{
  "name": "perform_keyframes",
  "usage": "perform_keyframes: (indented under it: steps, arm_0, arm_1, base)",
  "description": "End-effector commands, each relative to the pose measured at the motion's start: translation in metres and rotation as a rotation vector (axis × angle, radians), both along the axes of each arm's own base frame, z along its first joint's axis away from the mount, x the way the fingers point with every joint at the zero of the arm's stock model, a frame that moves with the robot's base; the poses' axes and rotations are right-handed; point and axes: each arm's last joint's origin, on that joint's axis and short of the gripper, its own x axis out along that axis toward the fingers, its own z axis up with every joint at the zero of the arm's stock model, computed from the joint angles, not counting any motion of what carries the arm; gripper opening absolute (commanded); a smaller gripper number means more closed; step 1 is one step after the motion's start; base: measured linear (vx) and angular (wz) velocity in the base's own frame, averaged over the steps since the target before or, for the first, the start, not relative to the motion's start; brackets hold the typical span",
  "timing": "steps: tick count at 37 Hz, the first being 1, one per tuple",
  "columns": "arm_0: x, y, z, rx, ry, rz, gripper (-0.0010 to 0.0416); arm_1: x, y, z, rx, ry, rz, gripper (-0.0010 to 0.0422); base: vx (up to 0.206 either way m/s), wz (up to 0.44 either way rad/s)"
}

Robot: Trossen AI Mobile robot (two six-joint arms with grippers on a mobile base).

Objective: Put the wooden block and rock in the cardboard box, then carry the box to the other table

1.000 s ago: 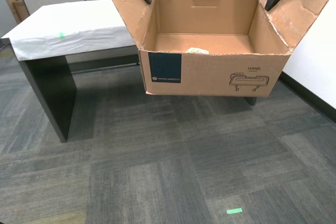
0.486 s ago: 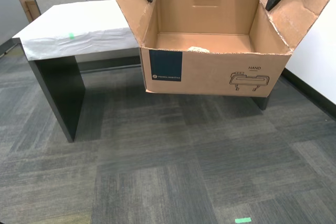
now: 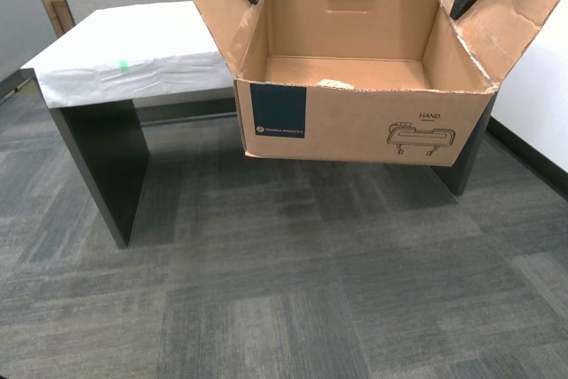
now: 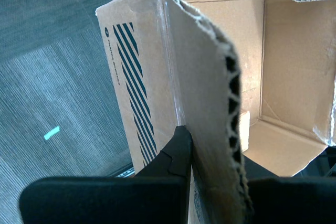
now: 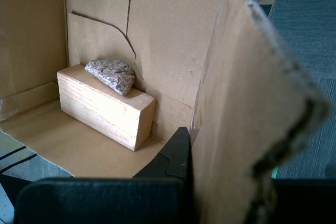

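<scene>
On the front of the cardboard box (image 3: 364, 122), toward the exterior view's right, the word "HAND" (image 3: 430, 117) is printed above a line drawing (image 3: 422, 139). The dark teal label (image 3: 278, 111) at that front's left end carries a line of white print too small to read.

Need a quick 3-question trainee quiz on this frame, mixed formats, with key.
1. True or false: the rock lies on top of the wooden block.
2. Pick one: the cardboard box is A) resting on the table, B) sitting on the carpet, C) held off the floor by its side flaps.
3. Fill in: my first end effector and my second end effector are each shut on a side ____ of the box.

Key: 1 true; 2 C; 3 flap.
</scene>
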Motion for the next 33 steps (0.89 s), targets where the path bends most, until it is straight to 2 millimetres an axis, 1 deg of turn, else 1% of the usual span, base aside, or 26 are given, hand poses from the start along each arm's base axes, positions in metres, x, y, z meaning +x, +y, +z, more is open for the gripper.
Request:
perform_keyframes:
  steps: [1, 10, 23, 33]
  arm_0:
    - [0.000, 0.002, 0.001, 0.031, 0.000, 0.019, -0.0001]
    - [0.001, 0.002, 0.001, 0.033, -0.009, 0.019, -0.0001]
    - [0.002, 0.002, 0.001, 0.027, -0.023, 0.009, -0.0001]
    - [0.003, 0.002, 0.001, 0.025, -0.030, 0.009, -0.0001]
  arm_1:
    - [0.000, -0.002, 0.002, -0.026, -0.017, -0.039, -0.0001]
    - [0.000, -0.002, 0.002, -0.021, -0.033, -0.060, -0.0001]
    - [0.001, -0.002, 0.000, 0.011, -0.044, -0.036, -0.0001]
    - [-0.001, 0.000, -0.010, 0.021, 0.006, -0.003, -0.0001]
  base:
    - [0.120, -0.014]
    - [0.110, -0.023]
    - [0.085, -0.030]
    - [0.075, -0.014]
